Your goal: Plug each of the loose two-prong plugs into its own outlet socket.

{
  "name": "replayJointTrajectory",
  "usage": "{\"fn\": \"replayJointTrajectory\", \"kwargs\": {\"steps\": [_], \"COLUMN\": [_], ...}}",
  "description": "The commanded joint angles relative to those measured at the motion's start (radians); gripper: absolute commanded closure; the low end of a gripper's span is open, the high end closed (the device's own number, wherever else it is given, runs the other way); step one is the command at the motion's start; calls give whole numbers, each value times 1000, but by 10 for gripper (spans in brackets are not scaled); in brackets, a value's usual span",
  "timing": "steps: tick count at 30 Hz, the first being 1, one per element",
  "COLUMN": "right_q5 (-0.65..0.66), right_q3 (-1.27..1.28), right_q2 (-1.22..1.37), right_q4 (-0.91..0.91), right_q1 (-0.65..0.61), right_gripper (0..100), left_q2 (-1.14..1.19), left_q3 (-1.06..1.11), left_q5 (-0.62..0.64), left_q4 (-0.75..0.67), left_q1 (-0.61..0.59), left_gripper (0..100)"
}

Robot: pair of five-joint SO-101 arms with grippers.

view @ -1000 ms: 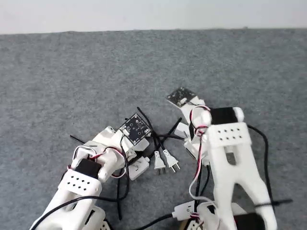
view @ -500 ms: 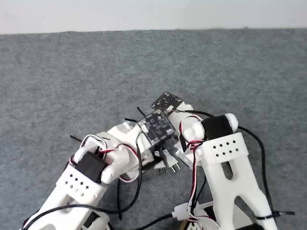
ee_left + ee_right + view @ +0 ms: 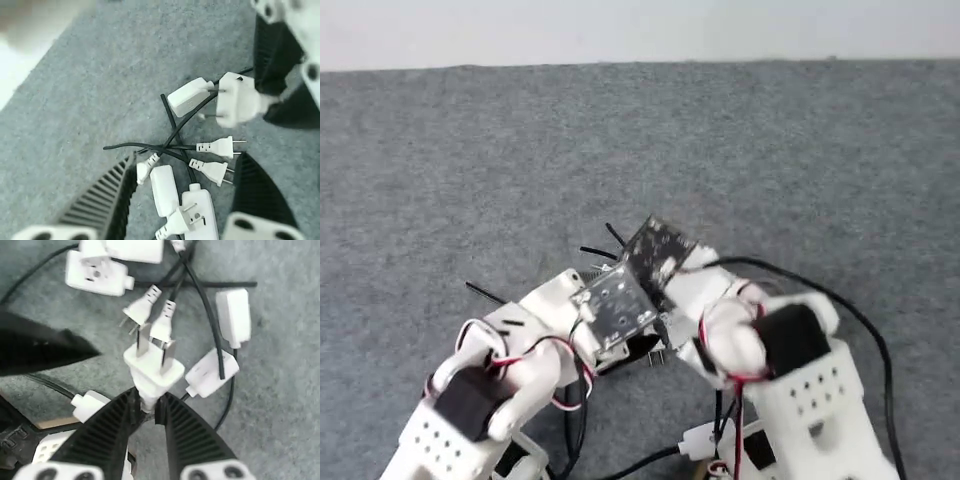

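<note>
My right tool (image 3: 147, 399) is pinching a white two-prong plug (image 3: 152, 371) by its rear end, the two flat prongs pointing away from the fingers (image 3: 107, 435). From my left wrist view that held plug hangs above the grey table (image 3: 90, 75) with its prongs facing a white socket block (image 3: 187, 96) just beside it; I cannot tell whether a prong touches the block.

My left tool (image 3: 187, 162) is spread wide and grips nothing. It hangs over the heap of parts. Between its fingers lie a first loose plug (image 3: 220, 146) and a second loose plug (image 3: 215, 171), side by side with their prongs pointing the same way. Near them are two more white blocks, a longer block (image 3: 165, 187) and a wider block (image 3: 200, 210), lying next to each other, with a third loose plug (image 3: 177, 220) against them. Black cables (image 3: 170, 125) cross among all of these and run under the held plug.

In the high view my left arm (image 3: 470, 400) and right arm (image 3: 800, 380) lean in over the middle of the table, wrists close together
</note>
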Motion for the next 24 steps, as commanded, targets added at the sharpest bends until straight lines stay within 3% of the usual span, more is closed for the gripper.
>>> {"fn": "replayJointTrajectory", "kwargs": {"steps": [1, 15, 24], "right_q5": [-18, 43, 6], "right_q3": [18, 17, 18], "right_q2": [-77, -117, -117], "right_q4": [39, 36, 38], "right_q1": [-62, -85, -280], "right_gripper": [991, 991, 991], "left_q2": [-106, -307, -308], "left_q3": [-2, -5, 33], "left_q5": [3, 5, 2], "left_q4": [15, 69, 48], "left_q1": [3, 3, -3], "left_gripper": [698, 698, 698]}}
